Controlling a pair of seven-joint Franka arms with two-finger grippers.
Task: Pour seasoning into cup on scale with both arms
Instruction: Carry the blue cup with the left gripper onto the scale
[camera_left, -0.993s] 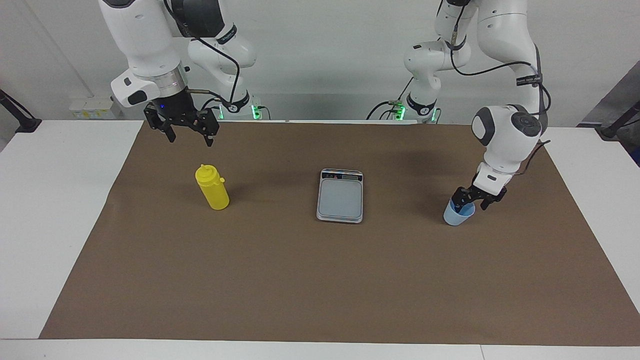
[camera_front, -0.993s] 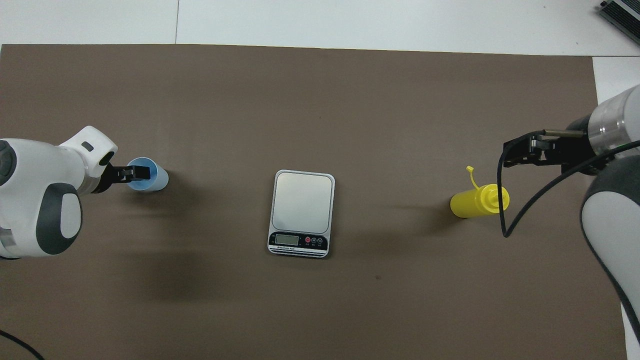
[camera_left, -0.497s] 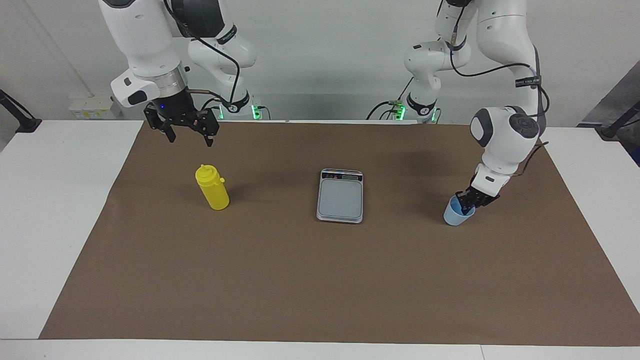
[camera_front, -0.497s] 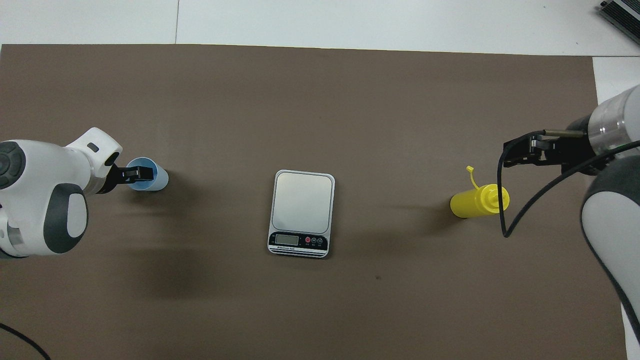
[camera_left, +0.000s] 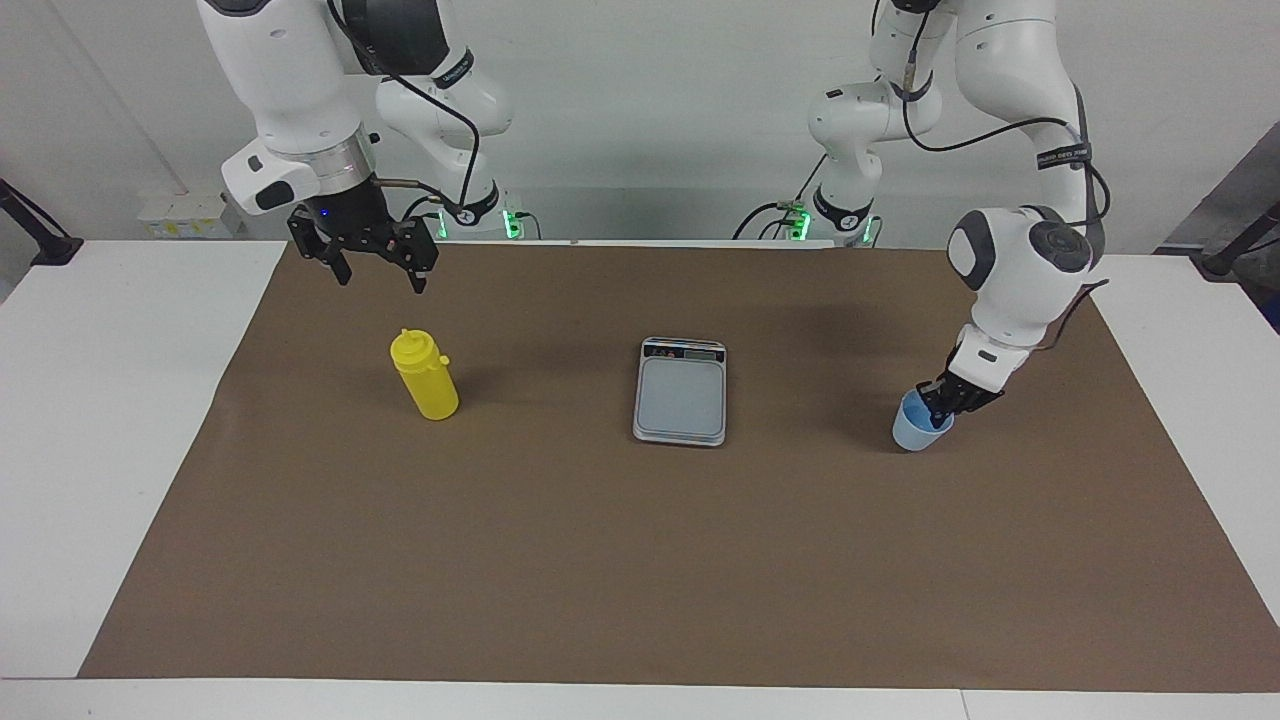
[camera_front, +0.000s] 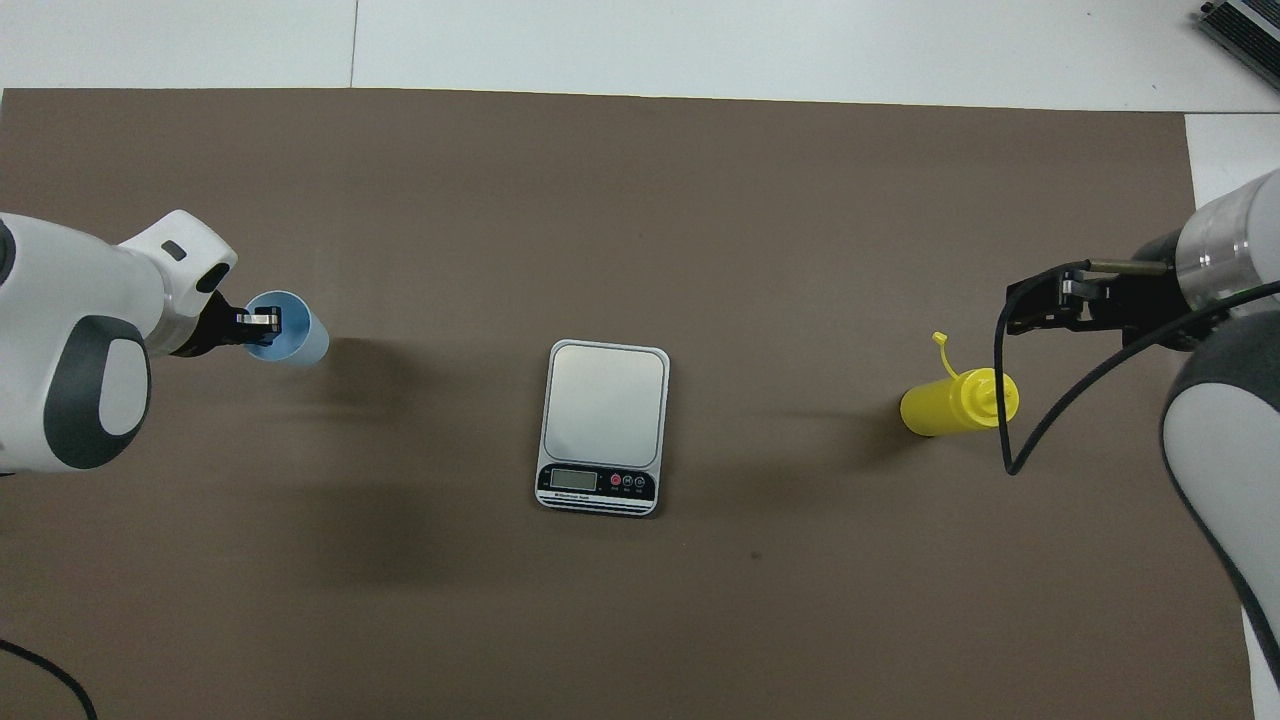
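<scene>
Middle right of the facing view, middle left of the overhead view: left tool (camera_left: 940, 400) (camera_front: 262, 322) pinched shut on the rim of the light-blue cup (camera_left: 918, 430) (camera_front: 295, 343), one finger inside the mouth, the other outside. Cup leaning a little, mouth toward the tool. Cannot tell whether its base rests on the brown paper (camera_left: 640, 560) or hangs just clear of it.

Centre of both views: silver-grey scale (camera_left: 681, 392) (camera_front: 605, 420) flat on the paper, nothing on its plate, display strip along the edge nearer the robots. Well apart from the cup and from the bottle, lying between them.

Middle left of the facing view, middle right of the overhead view: yellow bottle (camera_left: 425, 380) (camera_front: 950, 403) upright on the paper, untouched, tethered cap tip sticking out to one side.

Upper left of the facing view, right edge of the overhead view: right tool (camera_left: 380, 282) (camera_front: 1035, 310) open, fingers spread wide, pointing down, up in the air over bare paper, holding nothing. Higher in the facing view than the bottle and apart from it.

Paper spread over most of the white table (camera_left: 100, 400).
</scene>
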